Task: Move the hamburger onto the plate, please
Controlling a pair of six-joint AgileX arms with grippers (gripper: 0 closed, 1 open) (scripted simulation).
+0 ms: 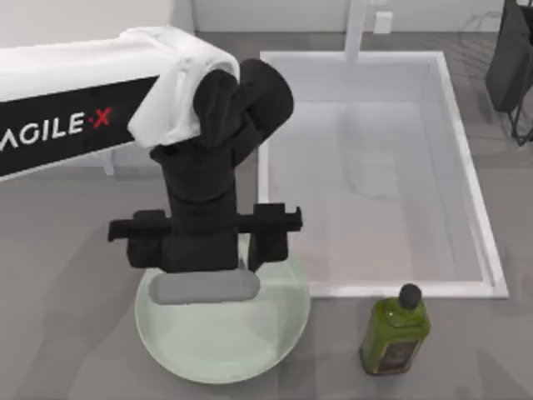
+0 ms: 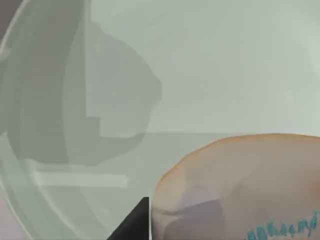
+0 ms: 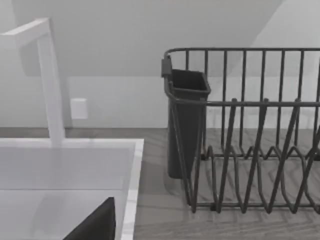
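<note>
Left gripper (image 1: 208, 271) is hovering over the plate (image 1: 223, 350), fingers grasping the hamburger (image 2: 240, 190), positioning it for release inside the rim.

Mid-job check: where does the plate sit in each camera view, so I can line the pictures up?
Top view: the plate lies low, left of centre, under the left tool.
Left wrist view: its pale green floor and rim span the picture, with the hamburger close up in front.
Right wrist view: faces the sink corner and the dish rack.
Shared landmark: the sink, right of the plate in the top view.
</note>
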